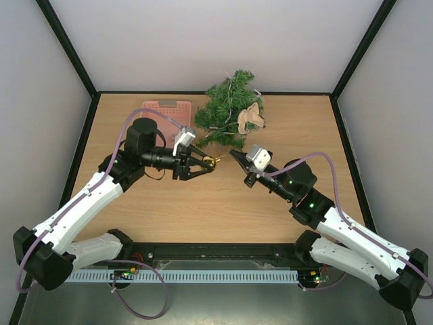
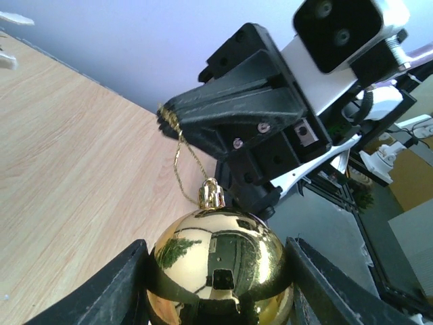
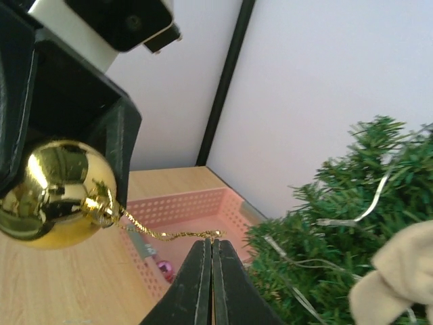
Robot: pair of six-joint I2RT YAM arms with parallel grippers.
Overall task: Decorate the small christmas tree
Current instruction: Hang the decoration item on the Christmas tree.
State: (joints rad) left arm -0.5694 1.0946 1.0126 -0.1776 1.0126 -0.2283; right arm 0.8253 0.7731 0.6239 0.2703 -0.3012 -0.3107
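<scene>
- Between the fingers of the left gripper (image 1: 207,164): a gold ball (image 2: 218,267), clamped on both sides, jaws about half spread around it, cap turned toward the other arm.
- From the ball's cap: a thin gold cord (image 3: 162,233), strung across the short gap to the right gripper (image 3: 212,247).
- At the right gripper's tip: jaws pressed fully together, pinching the far end of that cord and nothing else.
- Below both grippers: the wooden table (image 1: 203,210).
- Beyond the right gripper's tip and off to its right: the small christmas tree (image 1: 229,108), near but apart from the fingers, pale string through its dark green branches, a beige cloth shape (image 1: 252,116) on the side nearest that gripper. Upright or tipped: cannot tell.
- Beyond the left gripper, beside the tree on its left: a pink basket (image 1: 167,108), with a small pink ball (image 3: 166,269) inside.
</scene>
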